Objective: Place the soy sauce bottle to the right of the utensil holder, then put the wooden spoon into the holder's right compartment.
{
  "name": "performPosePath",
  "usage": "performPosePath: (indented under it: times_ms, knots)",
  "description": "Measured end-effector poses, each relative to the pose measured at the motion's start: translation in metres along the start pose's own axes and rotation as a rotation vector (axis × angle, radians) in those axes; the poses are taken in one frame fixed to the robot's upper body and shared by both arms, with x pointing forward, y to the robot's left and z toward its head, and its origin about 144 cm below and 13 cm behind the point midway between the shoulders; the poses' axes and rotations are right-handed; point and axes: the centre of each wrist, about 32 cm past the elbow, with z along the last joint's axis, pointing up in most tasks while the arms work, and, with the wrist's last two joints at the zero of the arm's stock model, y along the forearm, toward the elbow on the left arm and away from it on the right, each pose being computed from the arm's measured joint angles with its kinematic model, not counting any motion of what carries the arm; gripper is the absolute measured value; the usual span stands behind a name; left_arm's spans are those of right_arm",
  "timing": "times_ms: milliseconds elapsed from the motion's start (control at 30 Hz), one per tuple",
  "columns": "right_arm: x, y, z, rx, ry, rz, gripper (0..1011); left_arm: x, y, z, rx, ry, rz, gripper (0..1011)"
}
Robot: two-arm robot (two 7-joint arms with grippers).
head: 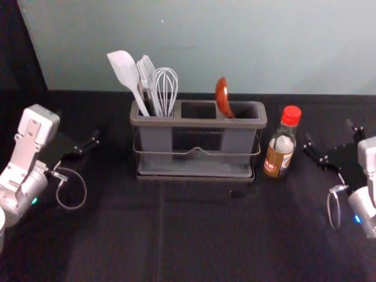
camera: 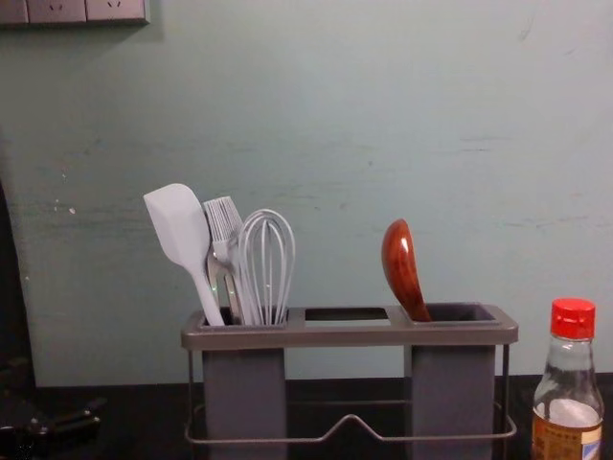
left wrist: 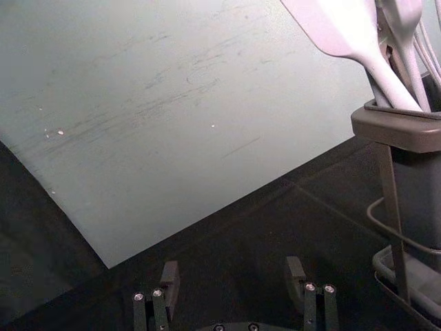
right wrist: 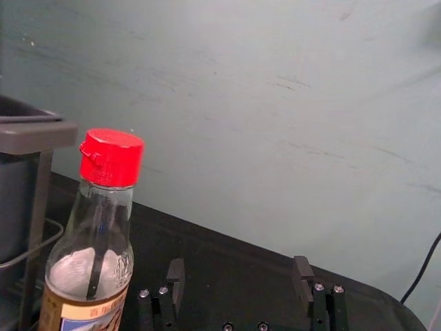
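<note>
- Right gripper point(head: 329, 134): off the right end of the holder point(head: 197, 122), beyond the bottle point(head: 279, 150). Its fingers point(right wrist: 302, 274) stand wide apart, with nothing held between them.
- The bottle is just to the left of the right gripper, near its fingertips but apart from them. It stands upright on the table point(head: 205, 241), red cap point(head: 291, 115) on top, in the space between that gripper and the holder. That puts it on the holder's right side, close to it.
- The spoon point(head: 221, 97) lies farther left of the right gripper, past the bottle. It is in the holder's right compartment point(head: 247, 110), the one nearest that gripper, with its bowl up and its top leaning left, away from the gripper.
- Left gripper point(head: 78, 126): off the holder's left end, well apart from both bottle and spoon, which are to its right across the holder. Its fingers point(left wrist: 295, 279) are spread wide too, and it grips nothing.
- Nearest the left gripper, in the holder's left compartment, stand the spatula point(head: 124, 70), the brush point(camera: 222, 218), a fork point(camera: 219, 264) and the whisk point(head: 165, 88), heads up. The spatula leans toward that gripper.
</note>
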Motion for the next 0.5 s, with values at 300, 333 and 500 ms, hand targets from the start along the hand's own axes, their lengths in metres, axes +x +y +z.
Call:
performPosePath:
  times_ms: [300, 333, 500]
  knots:
    - [-0.0043, 0.0100, -0.0041, -0.005, -0.023, 0.002, 1003, 0.0000, 0.0000, 0.0000, 0.000, 0.000, 0.000, 1005]
    - [-0.0043, 0.0097, -0.0041, -0.005, -0.023, 0.002, 1003, 0.0000, 0.0000, 0.0000, 0.000, 0.000, 0.000, 1005]
    - [-0.0041, 0.0091, -0.0037, -0.003, -0.021, 0.002, 1002, 0.0000, 0.0000, 0.0000, 0.000, 0.000, 0.000, 1005]
